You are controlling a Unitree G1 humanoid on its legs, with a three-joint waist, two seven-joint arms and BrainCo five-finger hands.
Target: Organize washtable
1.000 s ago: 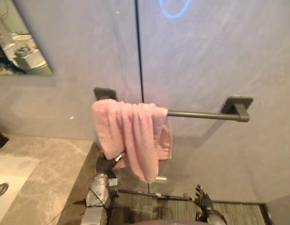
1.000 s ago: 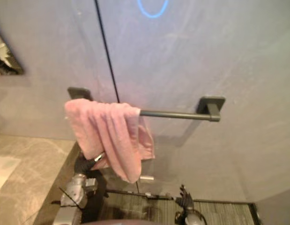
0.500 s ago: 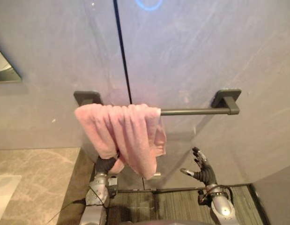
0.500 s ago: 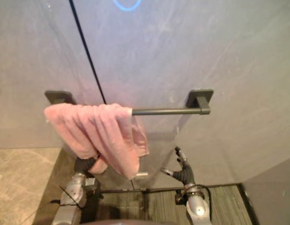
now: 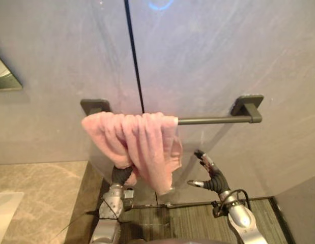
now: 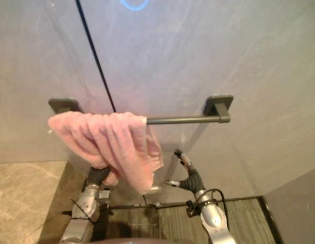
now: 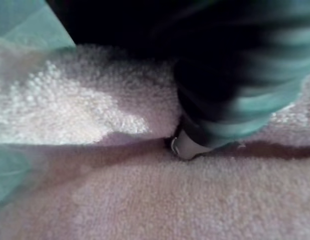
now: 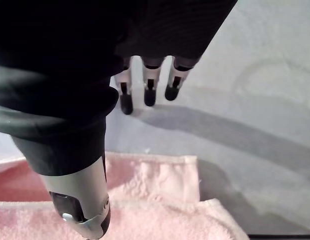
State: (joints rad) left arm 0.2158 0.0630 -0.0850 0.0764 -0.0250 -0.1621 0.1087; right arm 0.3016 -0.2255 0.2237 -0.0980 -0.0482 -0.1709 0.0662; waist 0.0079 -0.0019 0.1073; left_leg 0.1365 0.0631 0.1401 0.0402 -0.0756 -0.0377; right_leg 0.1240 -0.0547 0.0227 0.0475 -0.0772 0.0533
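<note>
The towel [image 5: 137, 140] is seen bunched over the left end of the rail [image 5: 213, 120], the left robot hand [image 5: 120, 174] buried under its lower folds, grip not determinable, and the right robot hand [image 5: 215, 179] held spread wide just beside it, apart.

A pink towel [image 5: 142, 145] hangs bunched over the left end of the dark wall bar [image 5: 213, 120].
</note>
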